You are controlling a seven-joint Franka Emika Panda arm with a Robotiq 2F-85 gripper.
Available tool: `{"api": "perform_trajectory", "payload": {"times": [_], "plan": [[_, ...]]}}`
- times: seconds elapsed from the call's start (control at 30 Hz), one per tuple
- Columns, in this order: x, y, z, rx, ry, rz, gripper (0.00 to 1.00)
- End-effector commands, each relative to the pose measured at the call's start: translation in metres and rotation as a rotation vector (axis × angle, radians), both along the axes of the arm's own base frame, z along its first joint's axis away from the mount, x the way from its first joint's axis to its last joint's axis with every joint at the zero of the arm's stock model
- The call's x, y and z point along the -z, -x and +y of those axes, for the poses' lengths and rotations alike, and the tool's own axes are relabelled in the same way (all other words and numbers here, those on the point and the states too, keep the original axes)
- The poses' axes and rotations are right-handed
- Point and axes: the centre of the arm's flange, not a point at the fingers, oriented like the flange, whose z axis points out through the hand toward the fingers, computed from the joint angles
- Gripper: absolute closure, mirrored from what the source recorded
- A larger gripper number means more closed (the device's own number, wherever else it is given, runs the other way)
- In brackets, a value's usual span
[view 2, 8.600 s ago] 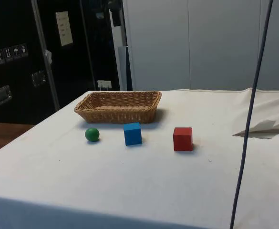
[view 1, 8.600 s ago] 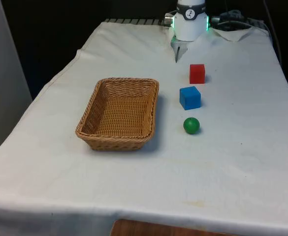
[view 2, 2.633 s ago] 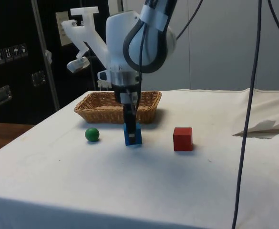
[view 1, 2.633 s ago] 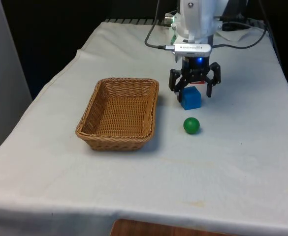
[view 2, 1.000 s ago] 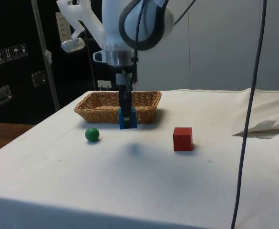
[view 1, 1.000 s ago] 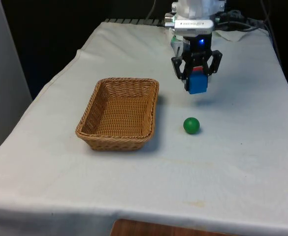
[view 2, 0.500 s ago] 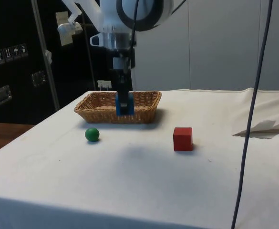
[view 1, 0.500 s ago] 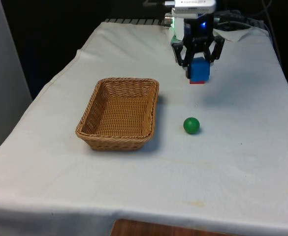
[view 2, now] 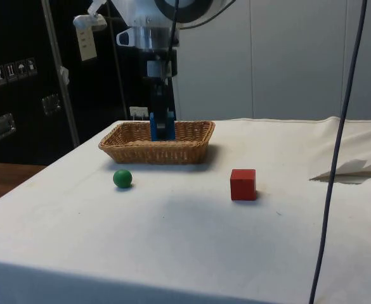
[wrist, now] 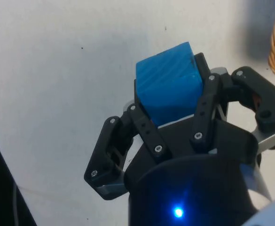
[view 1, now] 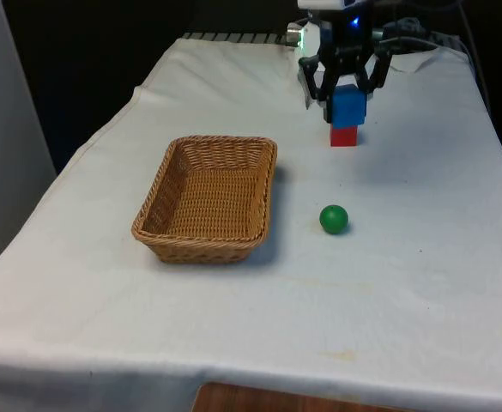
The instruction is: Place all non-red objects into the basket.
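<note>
Blue cube is held clamped in the gripper, raised clear of the table for carriage to the basket.

Table — basket, ball, red cube

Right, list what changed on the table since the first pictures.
The gripper came down, closed on the blue cube and lifted it off the cloth; it now hangs in the air. The red cube, green ball and basket stayed where they were.
</note>
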Motion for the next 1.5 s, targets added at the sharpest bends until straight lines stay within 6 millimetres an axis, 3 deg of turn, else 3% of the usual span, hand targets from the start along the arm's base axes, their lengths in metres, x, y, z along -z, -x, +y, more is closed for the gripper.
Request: {"api": "perform_trajectory", "payload": {"times": [0.0, 0.2, 0.67, 1.47], "plan": [[-0.001, -0.002, -0.004, -0.001, 0.002, 0.006, 0.99], [-0.003, -0.009, -0.015, 0.001, 0.006, 0.005, 0.99], [0.012, -0.041, -0.062, 0.008, 0.022, 0.017, 0.99], [0.021, -0.039, -0.135, 0.030, 0.064, 0.022, 0.99]]}}
